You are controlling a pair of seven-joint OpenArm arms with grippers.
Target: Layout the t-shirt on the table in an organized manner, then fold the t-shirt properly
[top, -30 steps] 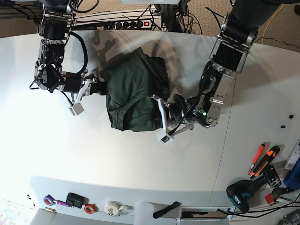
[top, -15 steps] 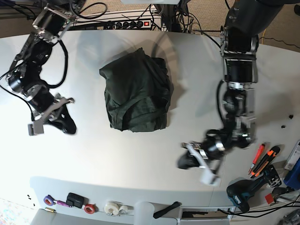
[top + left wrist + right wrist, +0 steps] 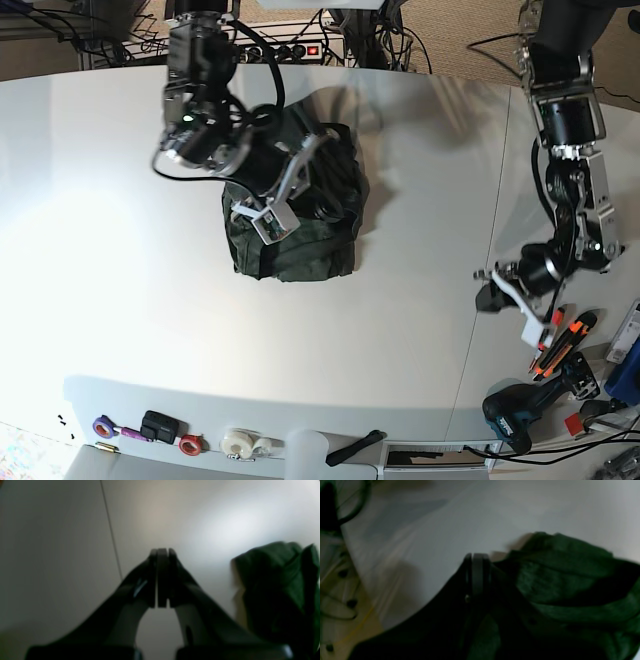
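Inspecting near edge: we find tape rolls (image 3: 238, 441) and small tools lined up along the counter (image 3: 150, 320) rim; all lie well apart from the work.
Left gripper (image 3: 500, 290): fingers (image 3: 162, 577) pressed together, holding nothing; it hovers over bare counter beside the dark seam (image 3: 111, 530), well apart from the garment.
T-shirt (image 3: 295, 205): lying mid-counter as a compact, rumpled bundle with folds overlapping; not laid out flat.
Right gripper (image 3: 270, 215): fingers together, directly above the bundle; we cannot tell whether they touch the cloth, and no fabric shows between them.
Handling: we judge the fabric thin, soft and light; it will sag and drag, not slide stiffly.
Hold points: we advise pinching an outer hem or sleeve edge, one corner per arm, then drawing apart.
Far edge: power strip (image 3: 285, 50) and cables.
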